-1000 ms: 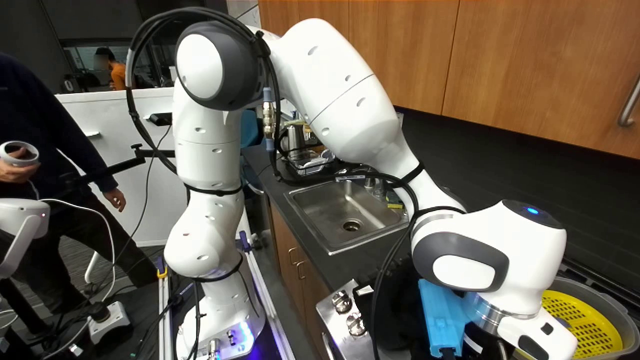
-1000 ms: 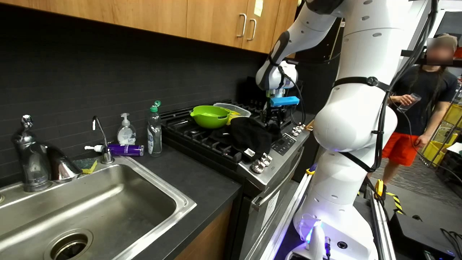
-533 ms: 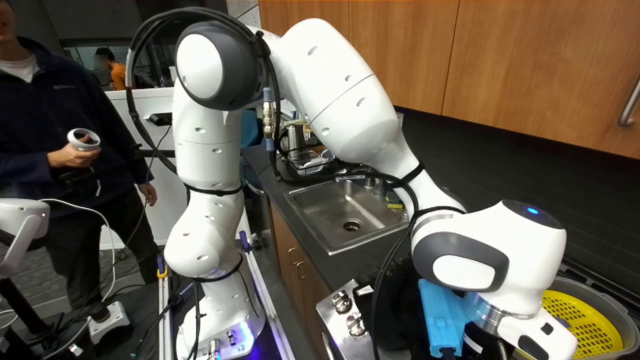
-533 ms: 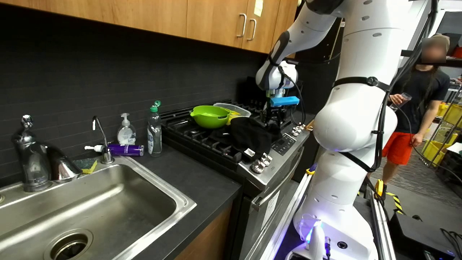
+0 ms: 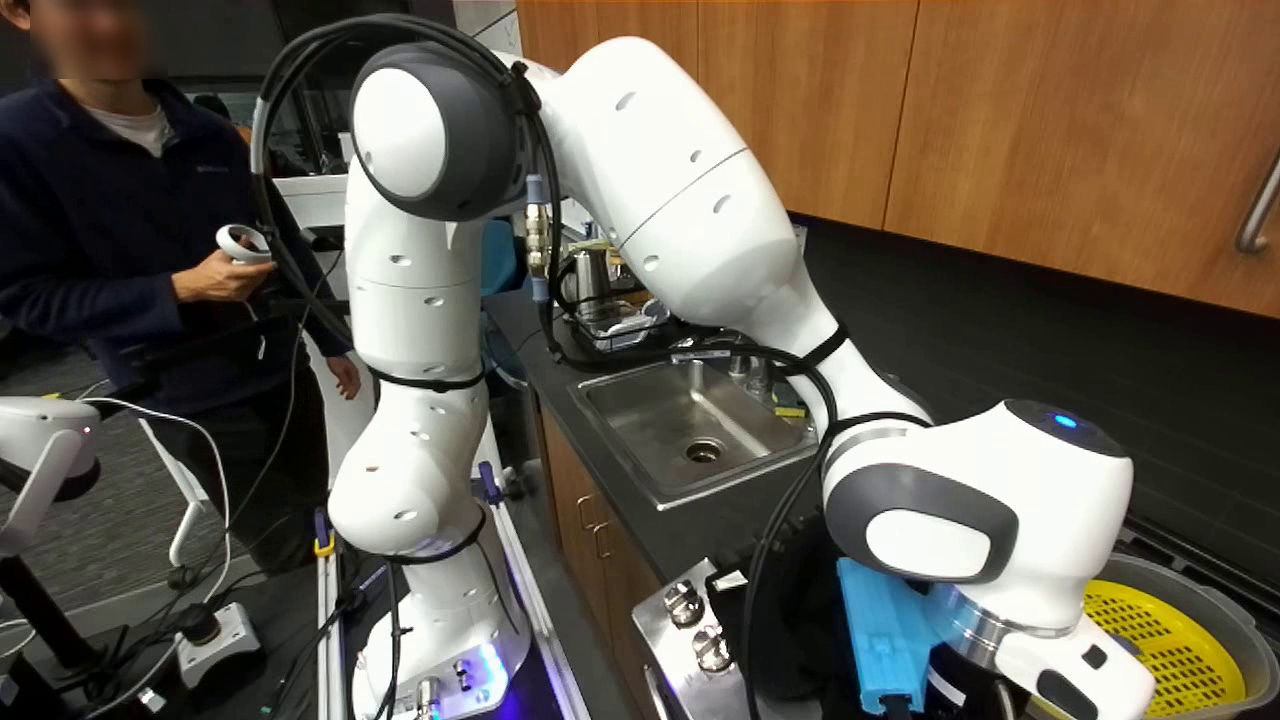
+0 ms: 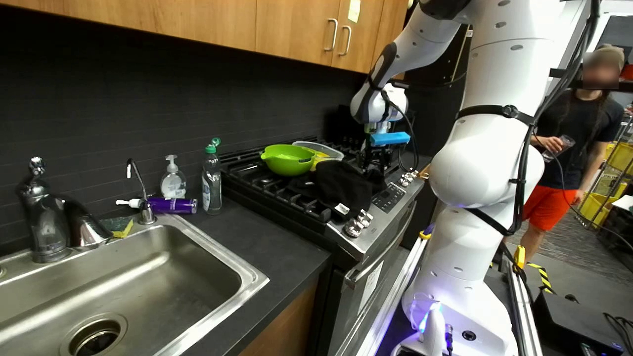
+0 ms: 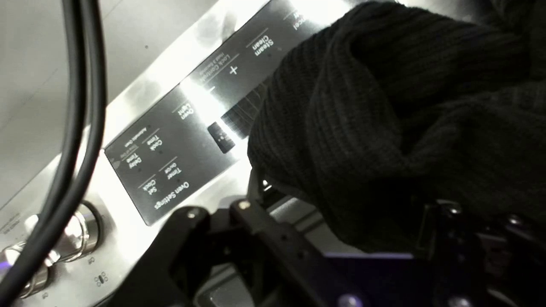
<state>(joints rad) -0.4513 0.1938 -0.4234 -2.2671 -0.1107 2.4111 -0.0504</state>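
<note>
Gripper (image 7: 343, 200), fingers wide apart, stands about black cloth (image 6: 343, 185) at near edge of stove (image 6: 385, 221), right of green bowl (image 6: 289, 160) in an exterior view; suggest pinching a thick fold, tips clear of control panel (image 7: 187, 136).

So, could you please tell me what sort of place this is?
A kitchen; whether in a home, office or lab I cannot say for certain. The steel sink, the stove and the wooden cabinets above them show it.
</note>
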